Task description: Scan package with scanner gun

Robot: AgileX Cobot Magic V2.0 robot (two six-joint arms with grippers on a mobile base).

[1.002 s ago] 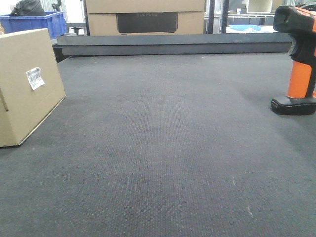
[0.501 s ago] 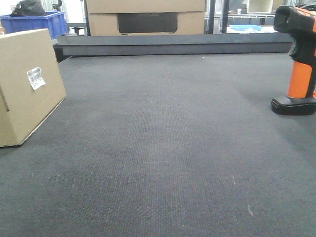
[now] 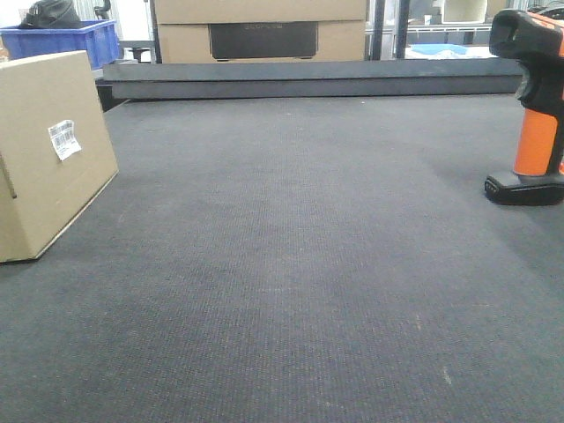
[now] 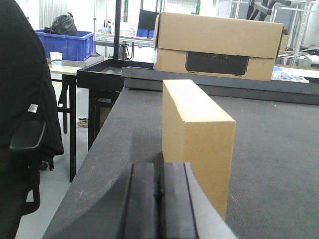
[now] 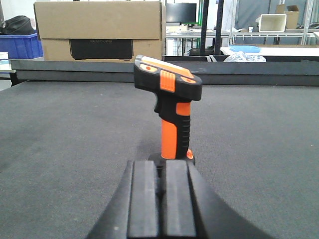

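Observation:
The package (image 3: 48,150), a plain tan cardboard box with a small white barcode label (image 3: 63,139), stands on edge at the left of the dark table. In the left wrist view the package (image 4: 197,134) stands just ahead of my left gripper (image 4: 160,172), whose jaws are shut with nothing between them. The scanner gun (image 3: 533,106), with black head, orange handle and black base, stands upright at the table's right edge. From the right wrist camera, the scanner gun (image 5: 172,107) stands right in front of my right gripper (image 5: 160,167), also shut and empty. Neither gripper appears in the front view.
A larger cardboard box with a dark panel (image 3: 261,31) sits behind a raised dark ledge (image 3: 308,77) at the table's far edge. A blue bin (image 3: 62,40) stands back left. A black chair (image 4: 25,114) is beside the table's left edge (image 4: 94,159).

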